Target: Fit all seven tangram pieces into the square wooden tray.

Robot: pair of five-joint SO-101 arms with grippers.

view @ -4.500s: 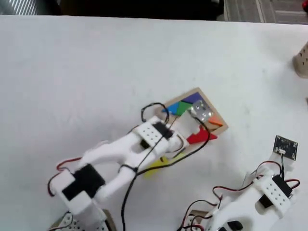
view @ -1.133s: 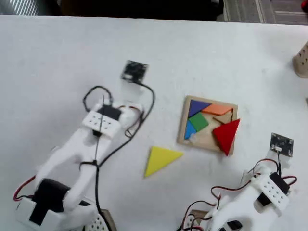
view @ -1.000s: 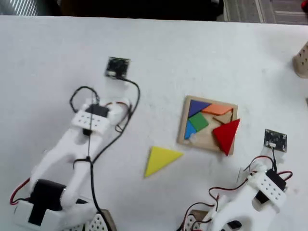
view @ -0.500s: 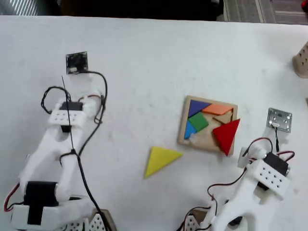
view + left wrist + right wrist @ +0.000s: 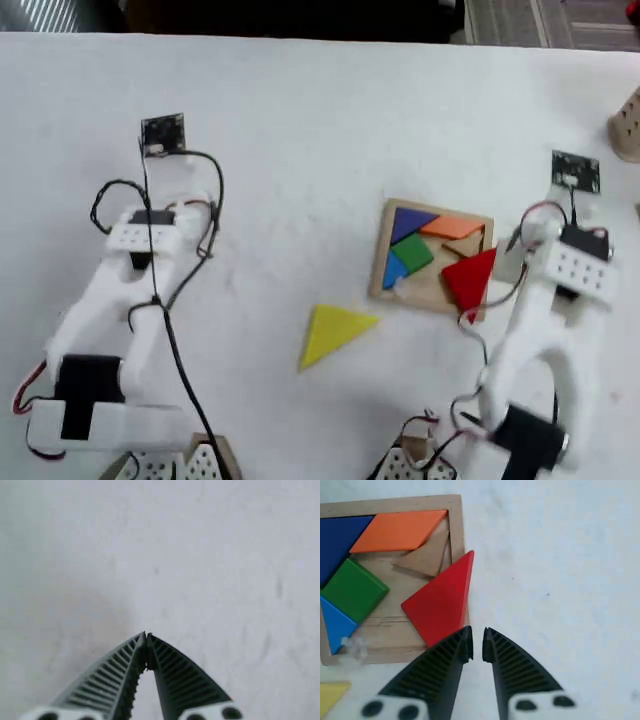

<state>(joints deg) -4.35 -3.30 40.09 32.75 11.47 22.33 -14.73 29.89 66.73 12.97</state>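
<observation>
A: Wondering which arm should be used for the red triangle (image 5: 440, 602). It's perched half in the wooden tray (image 5: 455, 520), with its long edge laid over the rim on the side facing the right arm and its square corner pointed into the tray

B: Right one, no contest. The right gripper (image 5: 476, 647) is parked just short of that long edge, tips set a sliver apart with nothing between them, so the piece is dead ahead of it. The left gripper (image 5: 146, 652) is pressed fully together over bare table (image 5: 200, 555), well away from everything

A: And the yellow triangle (image 5: 335, 331)?

B: Laid flat on the table between the two arms, near the tray's corner but not touching it. Could be reached by either, bit of a toss-up. Five smaller pieces (image 5: 352, 587) are already in, so the open half of the tray is probably meant for the two big triangles. The red one likely needs to be nudged inward off that rim first
</observation>
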